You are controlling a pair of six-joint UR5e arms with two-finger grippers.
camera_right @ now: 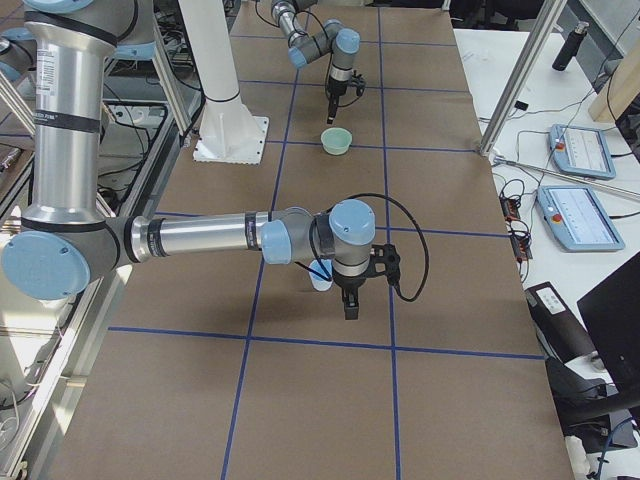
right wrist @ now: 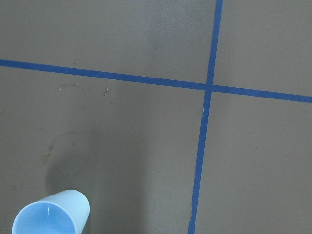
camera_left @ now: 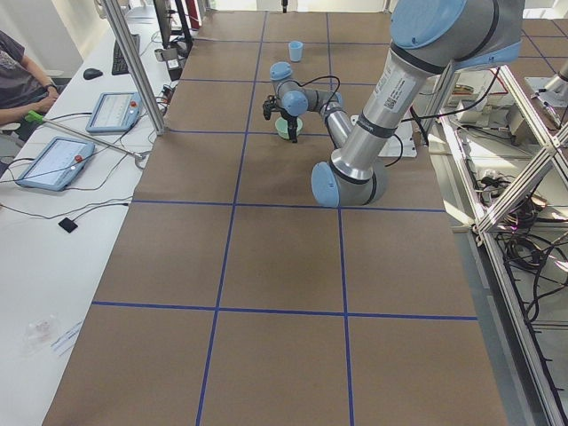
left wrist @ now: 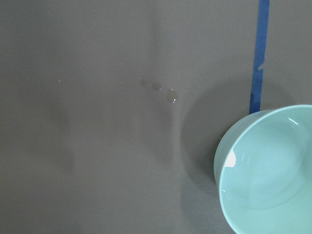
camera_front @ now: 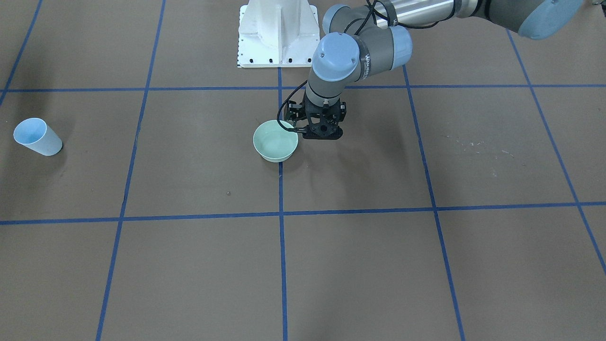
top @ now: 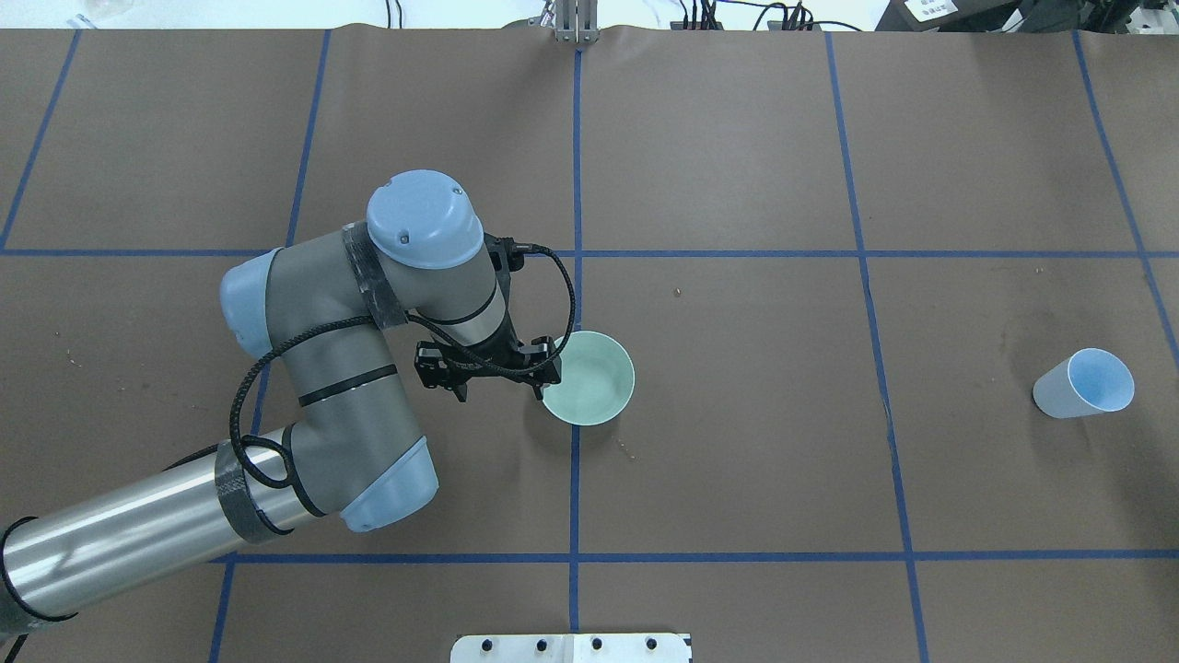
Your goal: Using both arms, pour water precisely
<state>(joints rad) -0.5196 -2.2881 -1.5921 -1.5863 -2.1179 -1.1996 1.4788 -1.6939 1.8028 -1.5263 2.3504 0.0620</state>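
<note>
The left arm (top: 350,405) is reaching in over the bench (top: 755,479), with its elbow bent and its wrist pointing straight down. The left claw (top: 498,392) is facing the bench with its two fingers spread apart, and it is gripping nothing. One finger is standing just beside the rim of the green bowl (top: 615,361), on the outer side of the bowl. A few small drops of water (left wrist: 171,96) are lying on the bench near the bowl. Whether the bowl is also holding water I cannot tell. The right arm (camera_right: 200,238) is showing only in a side view, stretching low over the bench. The right claw (camera_right: 347,303) is hanging just beside the blue cup (camera_right: 320,279), and I cannot tell if it is released or clenched.
</note>
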